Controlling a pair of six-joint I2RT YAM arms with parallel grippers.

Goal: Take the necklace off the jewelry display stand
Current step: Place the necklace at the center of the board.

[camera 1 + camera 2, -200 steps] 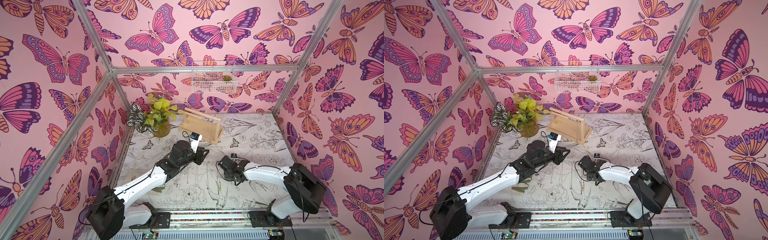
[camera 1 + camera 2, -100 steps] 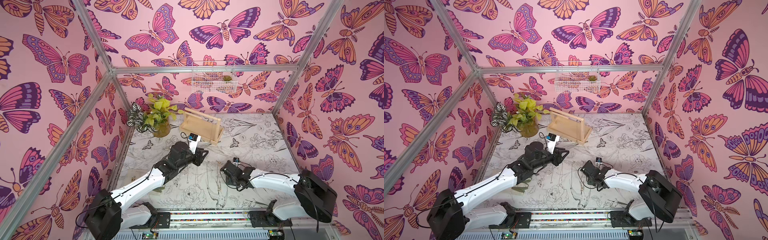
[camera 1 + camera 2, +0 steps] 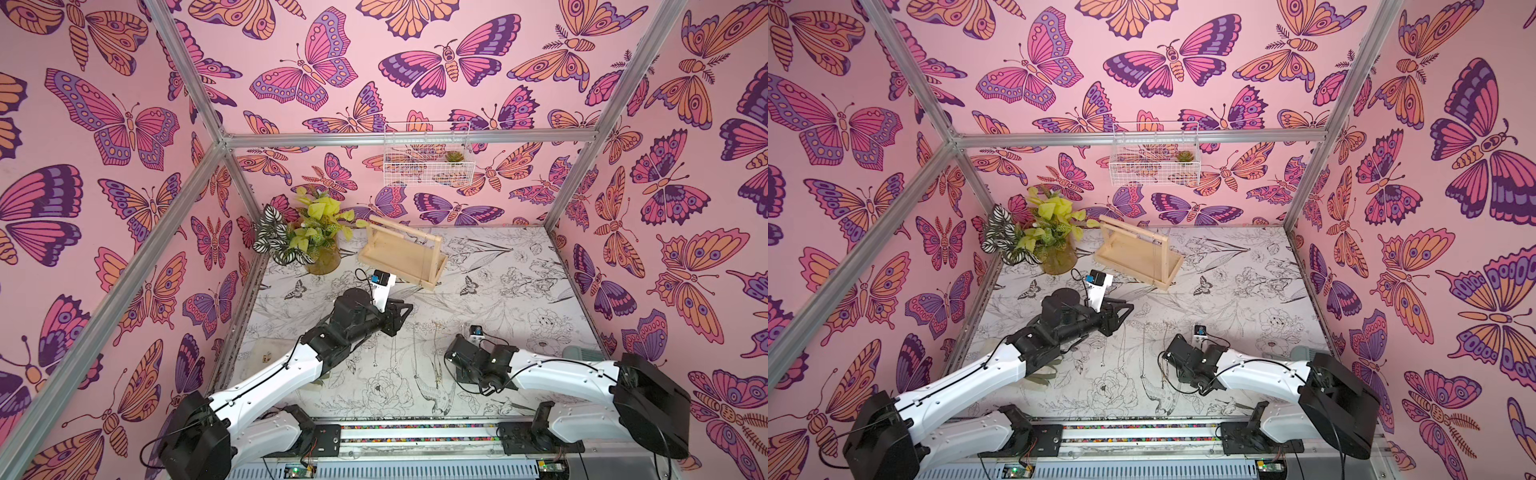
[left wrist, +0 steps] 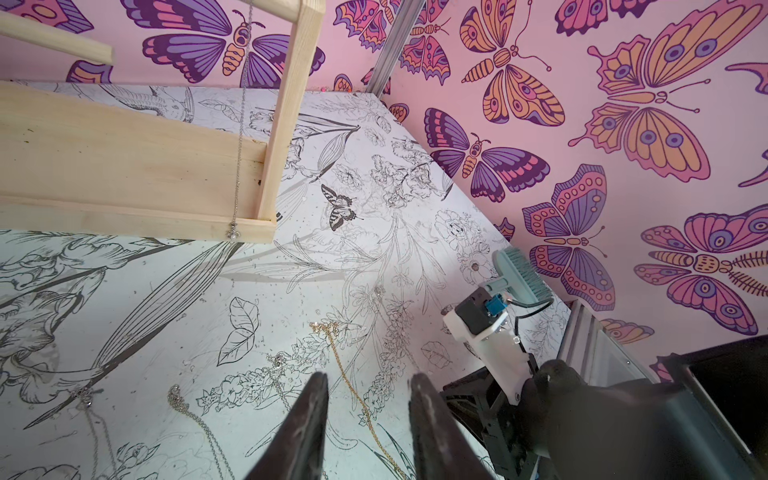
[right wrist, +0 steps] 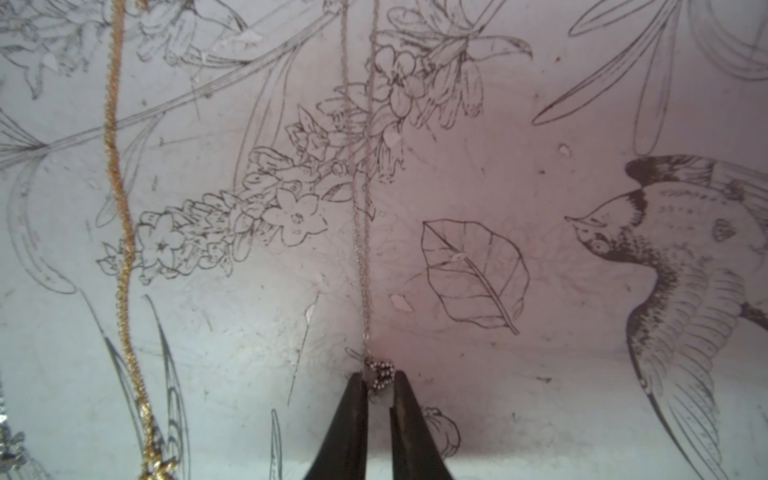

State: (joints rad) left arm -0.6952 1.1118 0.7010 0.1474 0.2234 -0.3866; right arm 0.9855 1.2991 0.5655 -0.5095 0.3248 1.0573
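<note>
While one necklace (image 4: pixel 240 124) hangs on the jewelry display stand (image 4: pixel 124 158) ahead of my released left tool (image 4: pixel 368 376), my right tool (image 5: pixel 379 379) pinches a silver pendant (image 5: pixel 376 368) on the tabletop (image 5: pixel 582 291), one gold chain (image 5: pixel 120 232) beside it.

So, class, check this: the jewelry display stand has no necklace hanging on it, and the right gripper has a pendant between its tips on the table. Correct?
No: one silver necklace hangs from the jewelry display stand beside an upright; the left wrist view shows it. The right gripper does have a pendant between its tips on the table.
</note>
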